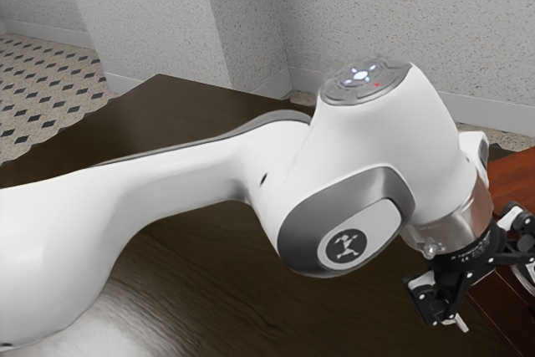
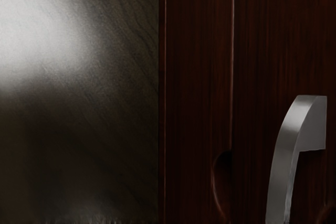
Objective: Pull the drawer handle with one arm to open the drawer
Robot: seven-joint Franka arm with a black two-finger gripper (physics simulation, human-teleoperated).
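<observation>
The drawer's front [image 2: 257,51] is dark reddish wood with vertical seams, and a curved silver handle [image 2: 294,156] stands out from it. In the exterior view the reddish cabinet [image 1: 508,183] sits at the right edge of the dark table. My black gripper [image 1: 489,286] hangs just in front of the cabinet, low at the exterior view's right. It is open, with nothing between its fingers. In the wrist view the handle lies off to one side of my hand, not under it. I see no gap that would show the drawer pulled out.
The dark wooden tabletop [image 1: 209,114] stretches from the cabinet toward the exterior view's left, with a bright sheen on it [image 2: 47,30]. My white arm [image 1: 251,181] crosses most of the exterior view. Speckled walls and a tiled floor [image 1: 42,81] lie behind.
</observation>
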